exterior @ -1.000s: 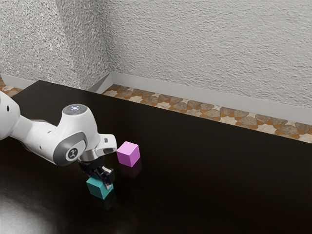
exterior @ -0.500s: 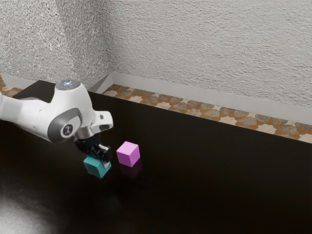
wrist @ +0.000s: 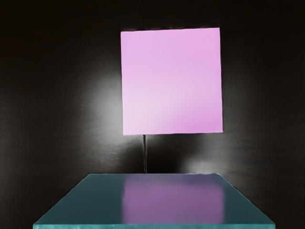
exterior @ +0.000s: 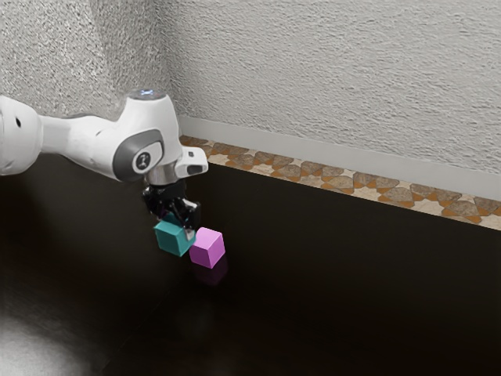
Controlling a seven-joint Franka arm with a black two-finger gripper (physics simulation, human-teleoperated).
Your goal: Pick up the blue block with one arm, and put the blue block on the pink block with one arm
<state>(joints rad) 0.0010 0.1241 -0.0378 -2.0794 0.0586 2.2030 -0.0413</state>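
Blue block (exterior: pixel 171 238), a glossy teal cube, hangs off the dark tabletop (exterior: pixel 337 282), our gripper (exterior: pixel 178 222) closed on it; pickup done, stacking on the matte pink block (exterior: pixel 207 247) remains.

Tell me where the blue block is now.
The blue block hangs gripped in the claw, just to the exterior view's left of the pink block, not yet on it.
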